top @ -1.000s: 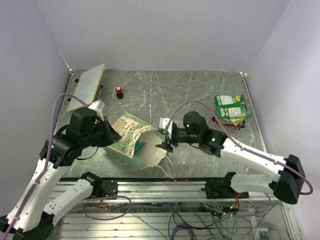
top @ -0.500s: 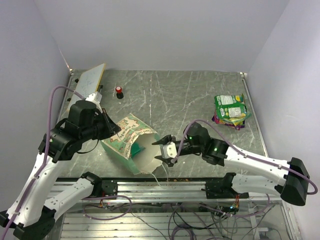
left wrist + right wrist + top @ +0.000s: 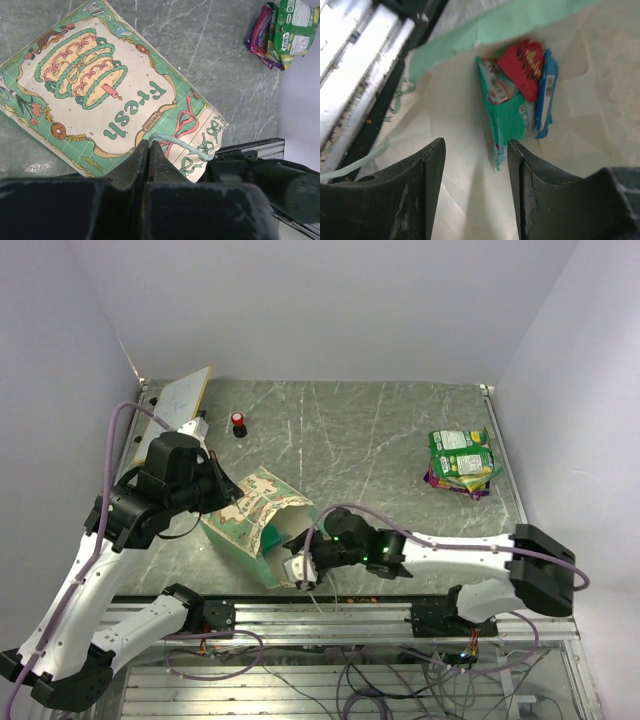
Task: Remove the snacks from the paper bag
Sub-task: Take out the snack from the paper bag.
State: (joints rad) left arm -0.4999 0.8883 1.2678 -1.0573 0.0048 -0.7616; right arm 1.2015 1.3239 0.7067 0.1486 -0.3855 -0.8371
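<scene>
Black-fingered right tool (image 3: 475,150) stands part open and empty just inside the mouth of the mint-green and cream paper gift bag (image 3: 252,512), which lies tilted on the grey marbled counter (image 3: 350,430). Ahead of it, at the bag's cream bottom, a teal-green foil packet (image 3: 507,112), a red foil packet (image 3: 525,60) and a blue foil packet (image 3: 547,90) lie bunched together, touching.

The left tool (image 3: 148,147) is pinched shut, apparently on the bag's edge beside the pale mint-green string handle (image 3: 175,143).

From here, the spread fingers could catch the thin paper wall and crease or drag the bag. They could also shove the slippery packets deeper instead of gripping one. Closing on the whole bunch risks a loose hold and a drop. If the left pinch slips, the mouth may collapse onto the right tool.

A pile of green and purple foil packets (image 3: 461,460) lies well apart on the counter.
</scene>
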